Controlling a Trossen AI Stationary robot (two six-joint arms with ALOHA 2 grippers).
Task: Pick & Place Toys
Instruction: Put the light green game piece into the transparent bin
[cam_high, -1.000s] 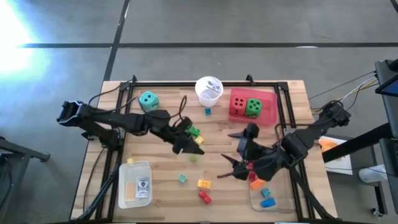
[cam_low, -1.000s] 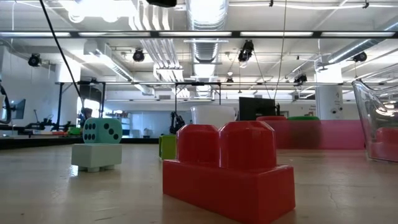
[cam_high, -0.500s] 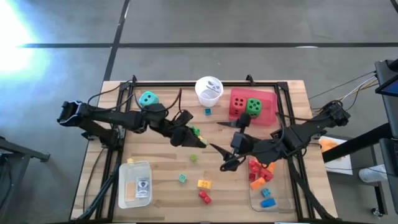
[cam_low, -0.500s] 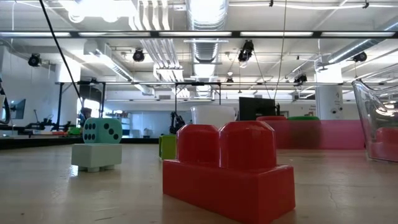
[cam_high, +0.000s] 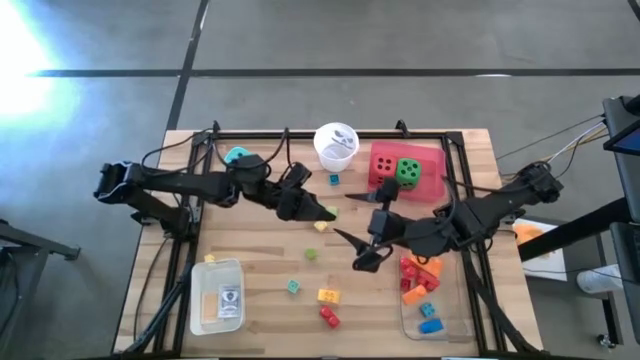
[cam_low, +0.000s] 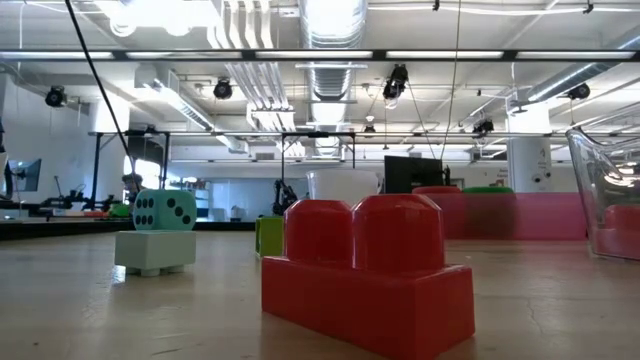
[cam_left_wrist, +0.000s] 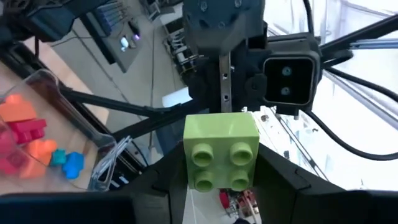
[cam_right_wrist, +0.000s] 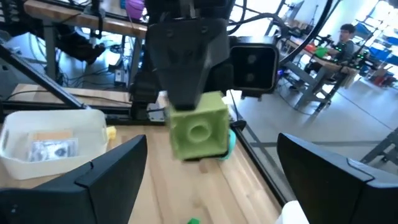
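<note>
My left gripper (cam_high: 318, 211) is shut on a light green brick (cam_left_wrist: 221, 151) and holds it in the air over the middle of the table. Facing it from the right, my right gripper (cam_high: 348, 222) stands open, with the brick (cam_right_wrist: 199, 130) a short way ahead of its fingers and nothing between them. Loose bricks lie on the wood: yellow (cam_high: 321, 227), green (cam_high: 311, 255), teal (cam_high: 293, 287), orange-yellow (cam_high: 328, 296), red (cam_high: 328, 317) and blue (cam_high: 333, 180). The teal die (cam_high: 237, 156) rests on the table. My left gripper pinches the green brick between its two fingers, which lie on two opposite side walls (cam_left_wrist: 186, 163). The fingers come level from the table's left. The brick's studded top (cam_left_wrist: 219, 163) faces back toward the wrist and its hollow underside (cam_right_wrist: 198, 132) faces my right gripper. It hangs clear of the table.
A clear tray (cam_high: 448, 322) at the near right holds red, orange and blue bricks. A pink tray (cam_high: 432, 176) at the far right holds a red die (cam_high: 385, 165) and a green die (cam_high: 407, 172). A white cup (cam_high: 335, 143) stands at the far middle, a white tray (cam_high: 218, 295) at the near left.
My left gripper has carried the green brick up and toward the table's far right, tipping up to level. My right gripper has risen from beside the clear tray toward the table's middle and rolled, so that its open fingers now face the brick.
</note>
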